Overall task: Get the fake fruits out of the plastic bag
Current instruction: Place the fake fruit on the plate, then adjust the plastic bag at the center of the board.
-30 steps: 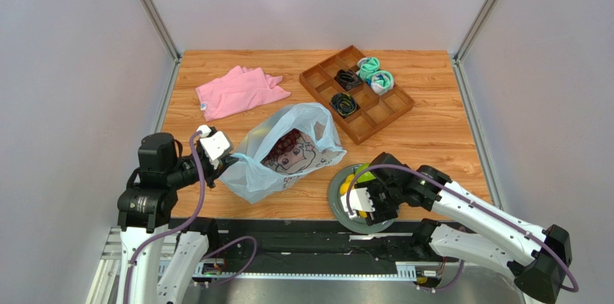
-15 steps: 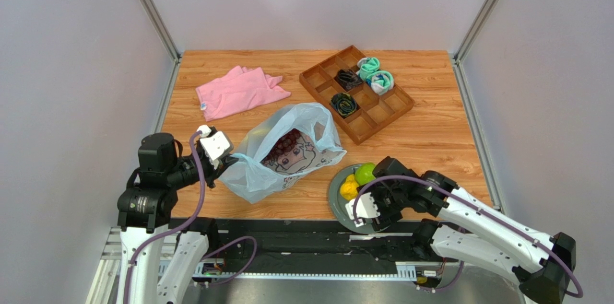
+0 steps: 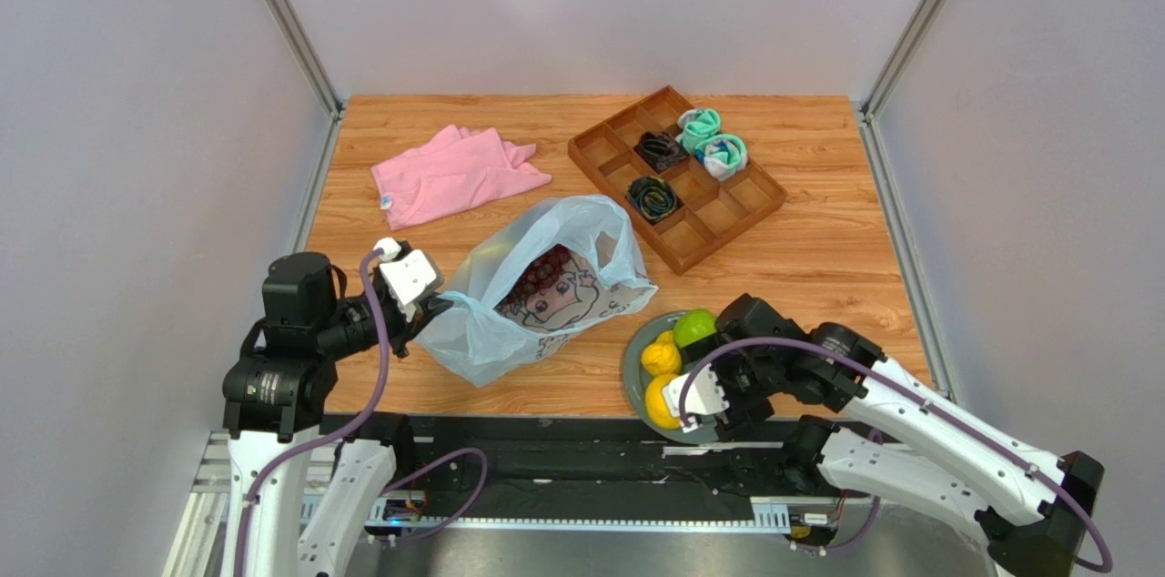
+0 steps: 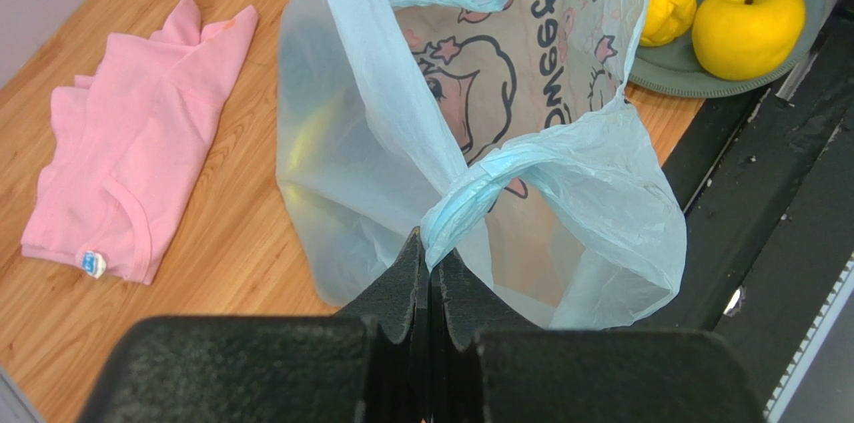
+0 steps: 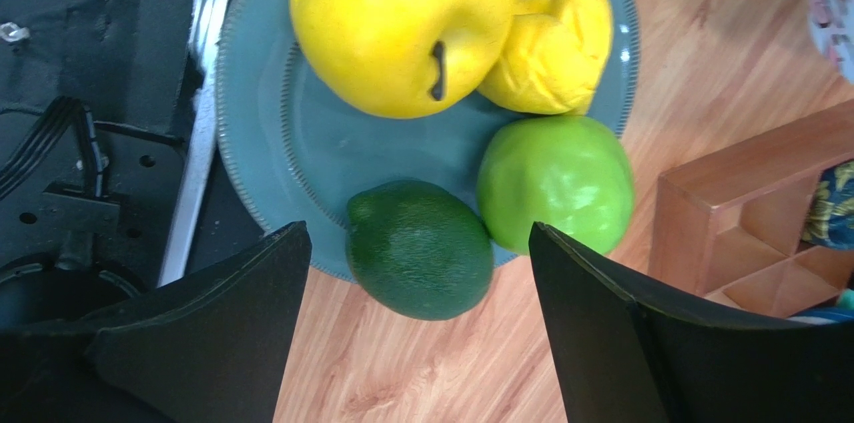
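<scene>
On the near right of the table, the right gripper [image 5: 418, 230] hangs over a grey-green plate [image 5: 271, 143], its fingers wide apart and empty. On the plate lie a yellow apple [image 5: 401, 13], a lemon [image 5: 551, 43], a lime-green apple [image 5: 556, 183] and, at the rim, a dark green fruit [image 5: 421, 248]. Left of the plate, the plastic bag [image 4: 381, 143] sits on the wood, its handle [image 4: 471, 198] clamped tight in the left gripper [image 4: 429, 253]. Dark grapes [image 3: 547, 266] show inside the bag.

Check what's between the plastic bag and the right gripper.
The plate, carrying a lemon and a yellow apple. The top view shows it lying between the plastic bag and the open right gripper.
</scene>
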You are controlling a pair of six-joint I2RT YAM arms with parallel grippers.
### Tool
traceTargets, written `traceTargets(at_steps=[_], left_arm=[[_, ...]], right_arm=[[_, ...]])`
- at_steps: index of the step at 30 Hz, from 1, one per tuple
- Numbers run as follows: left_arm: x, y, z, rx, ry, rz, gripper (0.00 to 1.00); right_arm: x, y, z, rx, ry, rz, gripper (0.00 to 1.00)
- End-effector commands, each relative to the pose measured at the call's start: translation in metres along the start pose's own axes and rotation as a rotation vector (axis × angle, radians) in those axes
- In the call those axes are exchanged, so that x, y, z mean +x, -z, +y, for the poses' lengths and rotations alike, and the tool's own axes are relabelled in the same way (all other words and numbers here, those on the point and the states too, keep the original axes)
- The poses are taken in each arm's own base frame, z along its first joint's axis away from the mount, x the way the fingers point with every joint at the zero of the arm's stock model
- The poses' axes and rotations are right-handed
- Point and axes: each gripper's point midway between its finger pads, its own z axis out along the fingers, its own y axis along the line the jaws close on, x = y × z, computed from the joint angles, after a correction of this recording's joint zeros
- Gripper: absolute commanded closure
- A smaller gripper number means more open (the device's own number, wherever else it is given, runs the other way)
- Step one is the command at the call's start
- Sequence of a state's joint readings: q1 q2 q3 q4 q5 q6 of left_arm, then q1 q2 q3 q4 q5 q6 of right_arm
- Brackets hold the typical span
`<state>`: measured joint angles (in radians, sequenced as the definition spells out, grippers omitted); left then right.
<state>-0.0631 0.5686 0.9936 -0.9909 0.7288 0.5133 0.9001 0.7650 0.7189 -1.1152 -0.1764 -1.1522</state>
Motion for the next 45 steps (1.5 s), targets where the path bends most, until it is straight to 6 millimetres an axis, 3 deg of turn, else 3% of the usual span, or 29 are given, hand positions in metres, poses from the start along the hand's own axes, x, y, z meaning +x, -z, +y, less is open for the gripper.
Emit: traceTargets(at_steps=[1,6,7,8,9,10,11,12,13,14,15,16,20,21,23,26,29,30,31,33,37,38,41,44,45], left_arm=[[-0.009,0.002,-0.001,0.006,0.0,-0.021,1.0],[-0.027,0.001,0.008,0.055,-0.092,-0.019,0.93],[-0.054,0.01,0.012,0.054,-0.162,-0.058,0.91],[-0.065,0.012,0.016,0.071,-0.2,-0.058,0.91],[-0.06,0.002,0.022,0.146,-0.226,0.006,0.9],[-0.088,0.013,0.03,0.133,-0.314,-0.013,0.9],[-0.095,0.012,0.033,0.164,-0.342,0.007,0.91],[-0.083,-0.001,0.038,0.251,-0.293,0.094,0.91],[-0.104,0.008,0.045,0.236,-0.36,0.1,0.91],[-0.106,0.007,0.041,0.294,-0.391,0.135,0.92],[-0.097,0.0,0.04,0.361,-0.341,0.212,0.93],[-0.096,0.002,0.056,0.288,-0.37,0.298,0.94],[-0.084,-0.002,0.057,0.333,-0.619,0.38,0.97],[-0.083,0.005,0.054,0.328,-0.663,0.375,0.98],[-0.066,0.008,0.049,0.36,-0.706,0.415,0.99],[-0.046,0.017,0.054,0.271,-0.611,0.504,1.0],[-0.003,0.028,0.057,0.206,-0.51,0.658,1.0],[0.013,0.032,0.048,0.215,-0.48,0.681,1.0],[0.016,0.031,0.044,0.201,-0.45,0.666,1.0],[0.014,0.029,0.037,0.123,-0.347,0.593,1.0],[-0.003,0.031,0.021,0.012,-0.171,0.427,1.0],[-0.008,0.039,0.012,-0.009,-0.138,0.363,1.0],[-0.006,0.051,-0.015,0.006,-0.053,0.243,1.0],[0.015,0.061,-0.043,0.05,-0.015,0.236,1.0],[0.023,0.061,-0.053,0.088,-0.004,0.234,1.0]], right_arm=[[-0.033,0.026,-0.059,0.193,0.025,-0.091,0.14],[-0.066,0.04,-0.121,0.315,-0.033,-0.173,0.14],[-0.07,0.04,-0.126,0.311,-0.062,-0.181,0.15],[-0.077,0.046,-0.133,0.32,-0.117,-0.204,0.15],[-0.078,0.041,-0.136,0.296,-0.148,-0.202,0.15],[-0.082,0.041,-0.138,0.287,-0.168,-0.215,0.15],[-0.084,0.039,-0.137,0.271,-0.206,-0.224,0.15],[-0.087,0.04,-0.136,0.254,-0.217,-0.228,0.15],[-0.089,0.04,-0.134,0.235,-0.23,-0.238,0.15],[-0.09,0.042,-0.133,0.228,-0.243,-0.24,0.15],[-0.091,0.044,-0.131,0.217,-0.271,-0.239,0.15],[-0.09,0.044,-0.131,0.21,-0.285,-0.225,0.15],[-0.08,0.041,-0.127,0.184,-0.304,-0.167,0.15],[-0.079,0.04,-0.128,0.189,-0.306,-0.161,0.15],[-0.076,0.035,-0.13,0.192,-0.311,-0.144,0.15],[-0.079,0.032,-0.14,0.212,-0.33,-0.155,0.15],[-0.088,0.024,-0.156,0.234,-0.371,-0.193,0.15],[-0.094,0.022,-0.163,0.242,-0.37,-0.218,0.16],[-0.101,0.021,-0.167,0.237,-0.37,-0.246,0.16],[-0.115,0.021,-0.184,0.253,-0.404,-0.299,0.18],[-0.145,0.022,-0.196,0.198,-0.465,-0.418,0.25],[-0.15,0.024,-0.198,0.194,-0.522,-0.44,0.27],[-0.17,0.053,-0.223,0.273,-0.589,-0.552,0.3],[-0.198,0.078,-0.254,0.35,-0.627,-0.721,0.32],[-0.208,0.091,-0.275,0.418,-0.664,-0.798,0.34]])
